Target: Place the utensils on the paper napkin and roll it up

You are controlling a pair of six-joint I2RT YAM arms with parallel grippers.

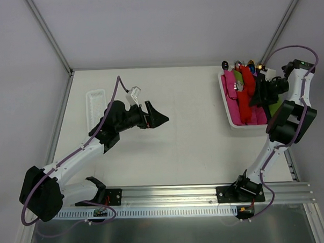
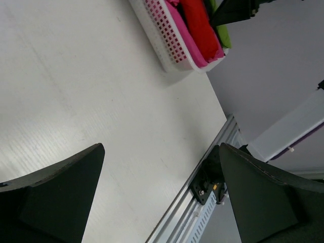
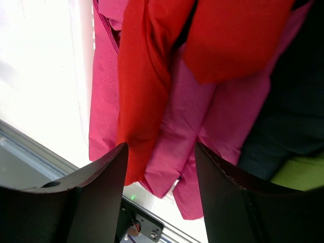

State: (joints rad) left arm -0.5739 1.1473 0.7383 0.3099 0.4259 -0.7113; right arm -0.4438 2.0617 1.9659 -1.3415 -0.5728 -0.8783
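Note:
The red paper napkin [image 1: 246, 93] lies as a crumpled bundle in the white basket [image 1: 226, 105] at the back right, among pink ones. My right gripper [image 1: 257, 97] hovers just over it. In the right wrist view its jaws [image 3: 162, 167] stand open, and the red napkin [image 3: 144, 86] and a pink bundle [image 3: 174, 152] lie beyond them, not gripped. A small silver glint [image 1: 237, 86] shows between the bundles; utensils show plainly at the basket's back edge. My left gripper [image 1: 157, 119] hangs open over the bare table, empty [image 2: 162, 167].
A white ribbed tray [image 1: 95, 108] lies at the back left. Green [image 1: 276, 104] and dark bundles fill the basket's right side. The basket [image 2: 172, 45] also shows in the left wrist view.

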